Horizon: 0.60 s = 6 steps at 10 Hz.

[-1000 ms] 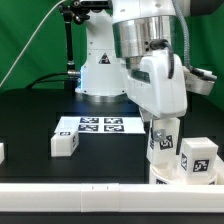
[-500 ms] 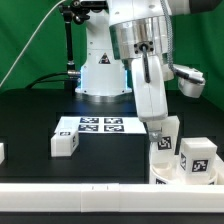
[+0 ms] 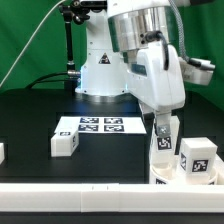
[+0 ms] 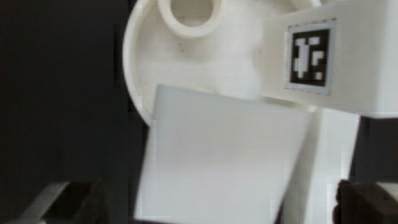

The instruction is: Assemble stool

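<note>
The seat [image 3: 172, 178] is partly hidden in the exterior view, with only part of its white rim showing behind the border rail [image 3: 70, 190]. At the exterior view's left edge, a leg [image 3: 2, 152] appears only as a sliver. In the wrist view the gripper's fingers [image 4: 57, 203] are dark blurs, and the leg [image 4: 214, 160] between them hides much of the seat, though one round hole can be seen. That picture is soft, and only the tag on the neighbouring leg is clear.

There is one seat and there are four legs. One leg is upright in the gripper [image 3: 160, 128], which is open around its upper end, and its lower end meets the seat. A second leg [image 3: 197, 158] stands on the seat just beside it, towards the exterior view's right. A third leg [image 3: 65, 143] lies loose on the tabletop [image 3: 30, 115], well apart from the seat and near the marker board [image 3: 90, 125]. The fourth is the one that is cut off.

The tabletop is black and matte. Behind it, the arm's white base [image 3: 100, 70] stands before a green backdrop [image 3: 30, 40].
</note>
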Available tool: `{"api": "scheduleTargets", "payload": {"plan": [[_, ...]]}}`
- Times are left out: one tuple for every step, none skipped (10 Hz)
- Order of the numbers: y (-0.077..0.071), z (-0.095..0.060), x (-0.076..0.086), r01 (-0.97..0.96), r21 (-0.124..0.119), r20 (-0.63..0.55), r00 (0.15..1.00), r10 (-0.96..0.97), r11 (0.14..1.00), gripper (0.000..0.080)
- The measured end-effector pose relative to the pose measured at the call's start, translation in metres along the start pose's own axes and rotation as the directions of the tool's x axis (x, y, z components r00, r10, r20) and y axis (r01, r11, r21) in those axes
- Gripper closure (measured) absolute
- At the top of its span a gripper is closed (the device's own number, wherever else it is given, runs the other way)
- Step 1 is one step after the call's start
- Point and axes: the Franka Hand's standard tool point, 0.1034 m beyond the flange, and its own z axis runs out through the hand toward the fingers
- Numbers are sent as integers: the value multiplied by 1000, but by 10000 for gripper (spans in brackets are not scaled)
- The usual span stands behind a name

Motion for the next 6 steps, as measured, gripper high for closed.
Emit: {"api": "scheduleTargets", "payload": {"plan": [[-3, -7, -3, 86, 6, 3, 996, -86, 996, 152], [-5, -11, -4, 176, 15, 2, 984, -176, 984, 152], [-3, -8, -3, 216, 9, 2, 976, -216, 976, 151], [-3, -7, -3, 287, 8, 1, 958, -287, 958, 151], [-3, -7, -3, 339, 8, 1, 941, -339, 941, 151], [-3, -7, -3, 414, 8, 0, 910, -414, 910, 151]]}}
